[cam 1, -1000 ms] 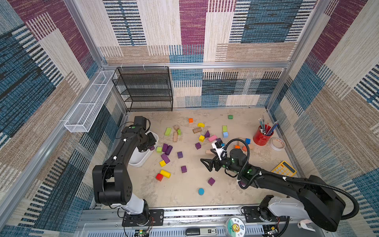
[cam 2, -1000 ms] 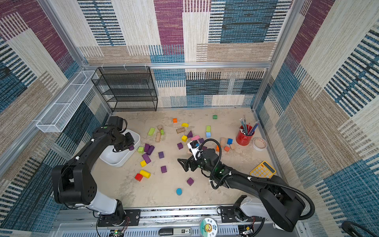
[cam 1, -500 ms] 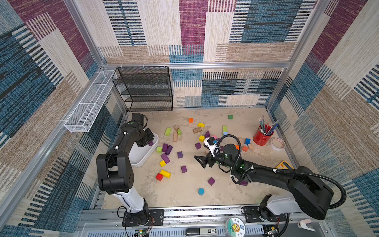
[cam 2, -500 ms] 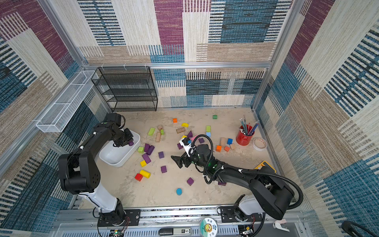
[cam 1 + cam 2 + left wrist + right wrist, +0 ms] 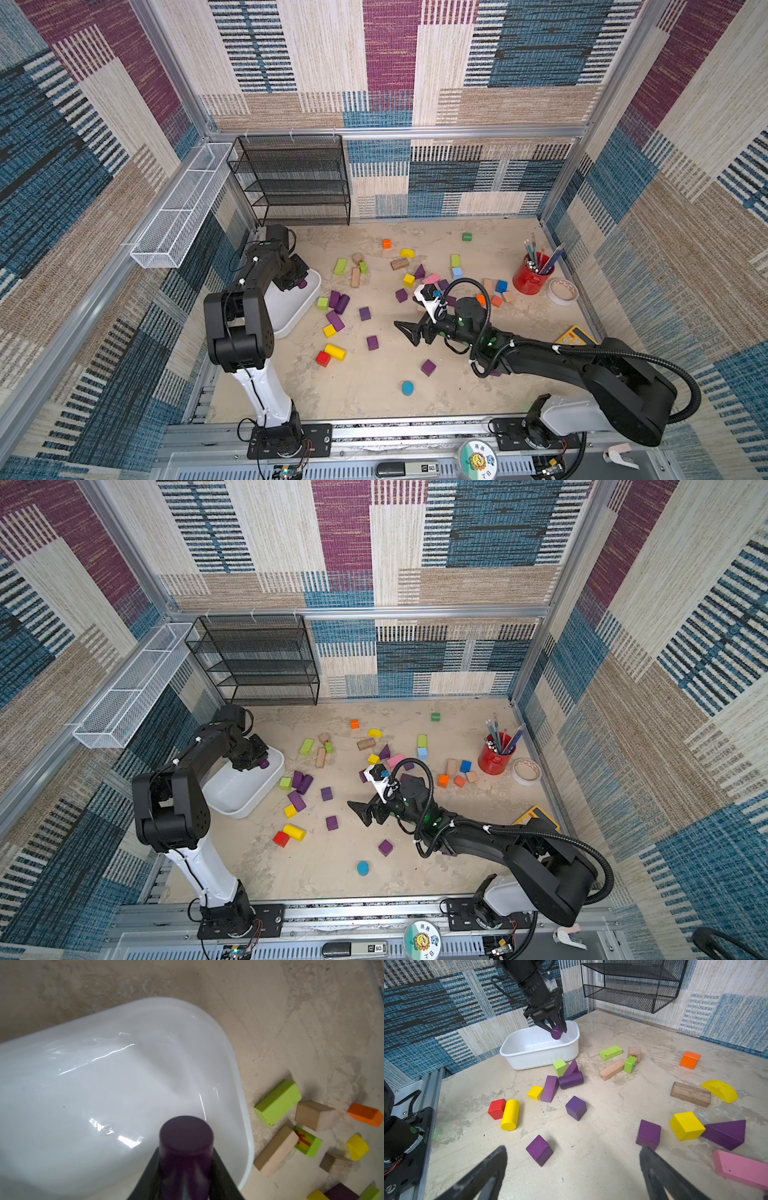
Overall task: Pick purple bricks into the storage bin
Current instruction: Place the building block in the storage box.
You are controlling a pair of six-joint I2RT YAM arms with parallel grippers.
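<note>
Left fingers (image 5: 545, 1026) clamp a purple cylinder (image 5: 556, 1032) across its round sides. It hangs over the white bin (image 5: 542, 1059), left of centre in both top views. No blocks show inside the bin.

Right fingers (image 5: 488, 1169) are spread wide, holding nothing, low over the worktop (image 5: 591, 1159). A purple cube (image 5: 539, 1150) sits just ahead of them.

Judgement: painted wood, so light, rigid and slick.
- Cubes: pinch two opposite flat faces.
- Loose cylinder (image 5: 571, 1080): may roll if nudged.
- Purple wedge (image 5: 549, 1088): take the parallel sides, not the slope.
</note>
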